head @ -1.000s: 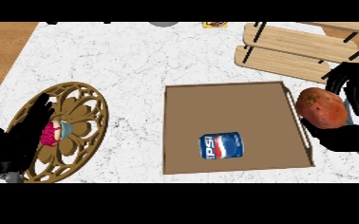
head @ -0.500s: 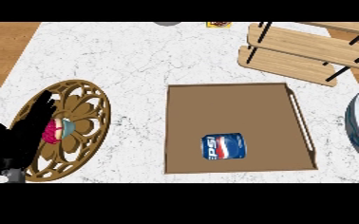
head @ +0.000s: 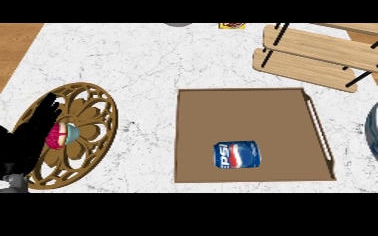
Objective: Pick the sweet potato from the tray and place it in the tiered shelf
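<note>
The brown tray lies in the middle of the counter, and the only thing on it is a blue Pepsi can lying on its side. The wooden tiered shelf stands at the back right, and its visible boards carry nothing. No sweet potato shows anywhere. My left hand rests open at the left edge, fingers up, over an ornate round trivet. My right hand is out of view; a rounded blue-grey object shows at the right edge, beside the tray's handle.
A round golden openwork trivet lies at the left with a small pink and teal thing on it. A small yellow item sits at the back edge. Wooden floor shows at the upper left.
A second ago my right hand held the sweet potato at the tray's right edge. Hand and sweet potato have since gone out of view to the right. The left hand has stayed still.
</note>
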